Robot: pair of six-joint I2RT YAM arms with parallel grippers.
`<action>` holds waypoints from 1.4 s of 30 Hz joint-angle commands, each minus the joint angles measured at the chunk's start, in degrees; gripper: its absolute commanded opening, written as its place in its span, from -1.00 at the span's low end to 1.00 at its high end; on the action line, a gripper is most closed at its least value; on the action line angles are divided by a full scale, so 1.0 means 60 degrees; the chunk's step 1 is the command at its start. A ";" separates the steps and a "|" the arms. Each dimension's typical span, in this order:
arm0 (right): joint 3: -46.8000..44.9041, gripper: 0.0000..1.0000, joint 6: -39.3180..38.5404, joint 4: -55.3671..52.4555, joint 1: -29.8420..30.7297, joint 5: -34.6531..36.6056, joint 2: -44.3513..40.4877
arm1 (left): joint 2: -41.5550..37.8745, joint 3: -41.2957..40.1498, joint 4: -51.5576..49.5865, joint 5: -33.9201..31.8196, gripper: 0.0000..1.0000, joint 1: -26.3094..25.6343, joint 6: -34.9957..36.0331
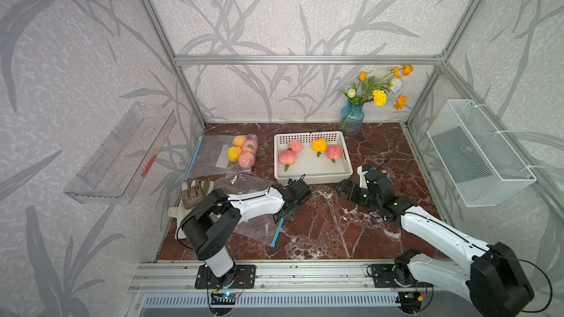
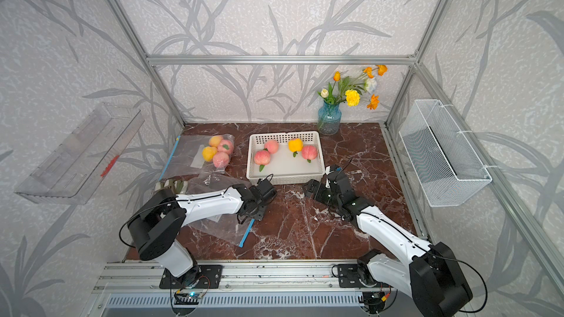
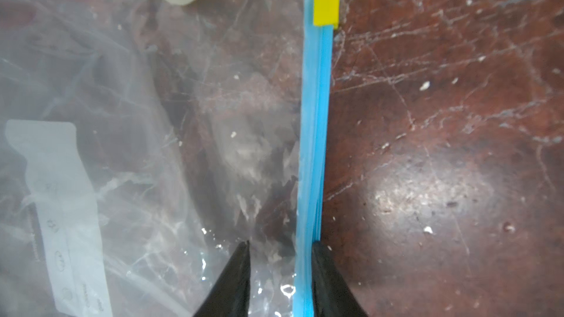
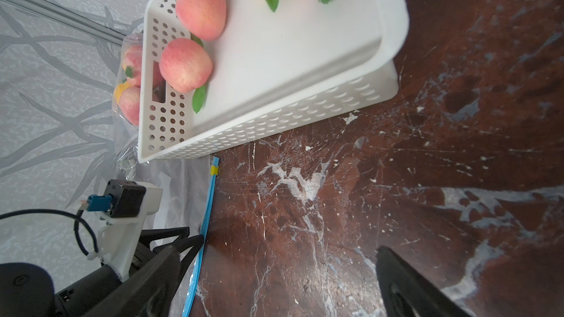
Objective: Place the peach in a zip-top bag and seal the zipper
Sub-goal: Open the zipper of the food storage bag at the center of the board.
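**Nothing in the front bag yet**

The left gripper stood part-spread astride the blue zipper strip of the empty zip-top bag, not pinching it. The right gripper, spread wide, held nothing. Four peaches lay in the white basket at twelve o'clock on the bench; their bagging and sealing were undone.

Table: glossy veined marble-look stone
Zip-top bag: thin, clear, crinkled, shiny plastic
Zipper strip: smooth blue plastic
Basket: matt white perforated plastic
Peaches: matt, velvety skin
Frame: brushed metal
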 commanded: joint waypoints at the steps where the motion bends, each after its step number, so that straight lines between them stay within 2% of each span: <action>1: 0.0000 0.99 -0.0031 -0.0118 -0.0020 0.0176 -0.0055 | 0.0176 0.0325 -0.0075 -0.0226 -0.39 -0.0024 0.0049; 7: 0.0000 0.99 -0.0001 -0.0129 -0.0019 0.0190 -0.0012 | 0.0254 0.0315 -0.0090 -0.0211 -0.39 -0.0022 0.0074; 10: 0.0022 0.99 -0.0005 -0.0114 -0.0021 0.0154 0.0054 | 0.0257 0.0318 -0.0109 -0.0226 -0.46 -0.0033 0.0078; 17: 0.0101 0.98 -0.0037 -0.0108 -0.0017 -0.0011 0.0222 | 0.0154 0.0317 -0.0180 -0.0226 -0.76 -0.0017 0.0095; 21: 0.0132 0.99 -0.0037 -0.0094 -0.0016 -0.0095 0.0321 | 0.0005 0.0369 -0.0251 -0.0314 -1.00 -0.0009 0.0147; 27: 0.0187 0.99 -0.0125 -0.0117 -0.0017 -0.0269 0.0421 | -0.0358 0.0541 -0.0480 -0.0128 -1.00 -0.0012 0.0194; 32: 0.0073 1.00 0.0110 0.0200 0.0018 -0.0648 0.0486 | -0.1126 0.0763 -0.0940 0.0905 -1.00 -0.0036 -0.0023; 37: -0.0102 0.96 0.0519 0.0746 0.0860 -0.0404 0.0653 | -0.1779 0.0717 -0.0780 0.2201 -1.00 -0.0051 -0.0506; 42: 0.0195 0.91 0.0944 0.1219 0.2295 -0.0053 0.1435 | -0.2116 0.0846 -0.0545 0.2496 -1.00 -0.0051 -0.0779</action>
